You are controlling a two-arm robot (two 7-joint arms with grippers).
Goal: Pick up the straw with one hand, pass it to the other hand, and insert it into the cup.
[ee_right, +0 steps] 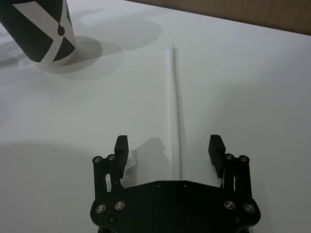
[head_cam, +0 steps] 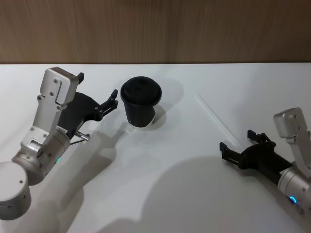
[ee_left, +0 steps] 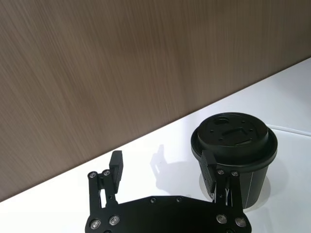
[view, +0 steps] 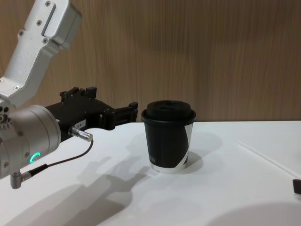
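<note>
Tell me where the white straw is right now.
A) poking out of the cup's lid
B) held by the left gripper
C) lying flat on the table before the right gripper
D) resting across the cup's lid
C: the straw lies flat on the table, pointing into the gap of the open right gripper, apart from the cup.

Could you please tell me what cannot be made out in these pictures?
Right wrist view: the upper edge cuts off the cup; the right gripper hides the near end of the straw.
Left wrist view: a finger of the left gripper overlaps the cup; contact unclear.
</note>
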